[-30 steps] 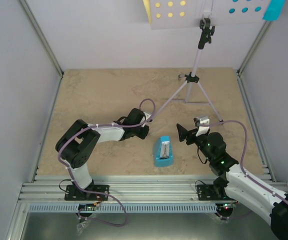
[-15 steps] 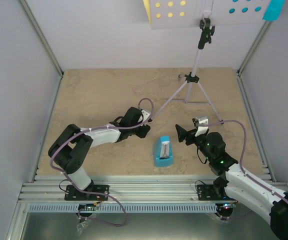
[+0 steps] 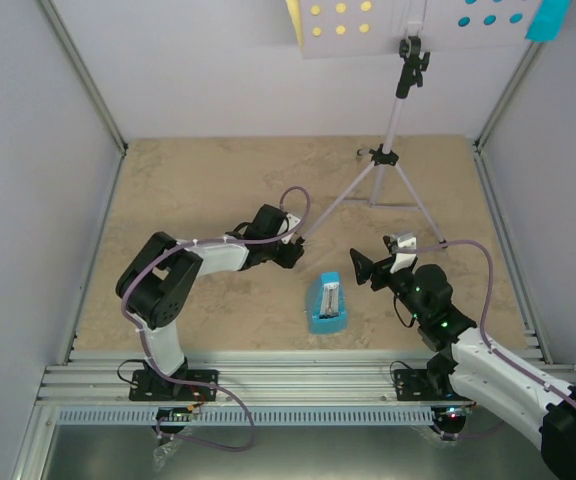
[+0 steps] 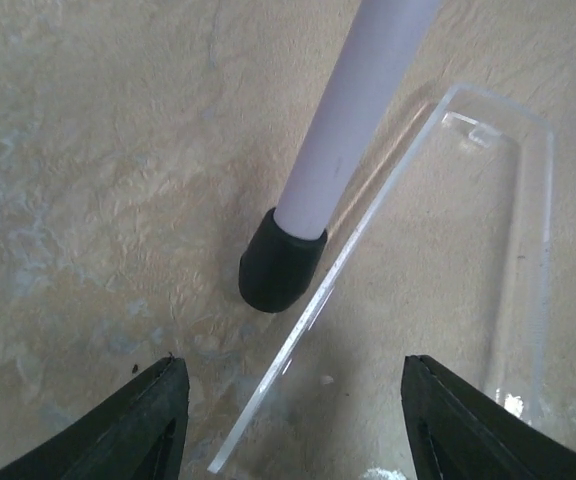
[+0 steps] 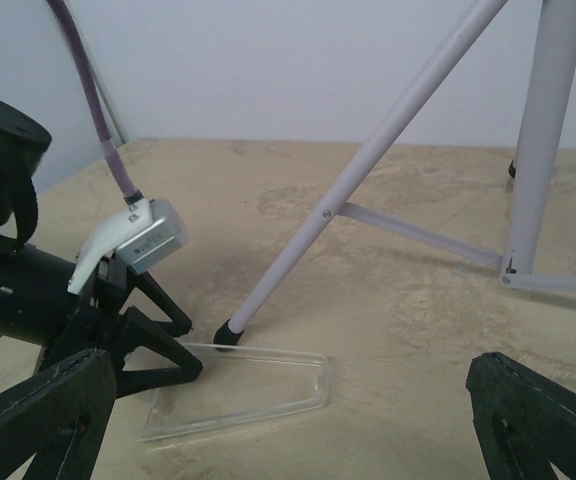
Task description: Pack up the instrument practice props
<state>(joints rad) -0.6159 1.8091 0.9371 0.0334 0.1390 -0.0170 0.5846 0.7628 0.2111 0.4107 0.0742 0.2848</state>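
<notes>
So the left gripper [image 4: 290, 365] has its fingers spread, just short of the rubber foot [image 4: 278, 270] on the stand leg [image 4: 358, 100]. I'd nudge forward, then squeeze the edge of that clear tray [image 4: 438, 260] (I think). The right gripper [image 5: 290, 365] has its fingers apart too.

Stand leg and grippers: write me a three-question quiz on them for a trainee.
1. True or false: the left gripper is shut on the stand leg.
2. Fill in: the right gripper is ___.
3. The metronome lies: A) in the left gripper B) in the right gripper C) on the table.
Key: 1 false: it is open, with the leg's foot ahead of it. 2 open. 3 C.
</notes>
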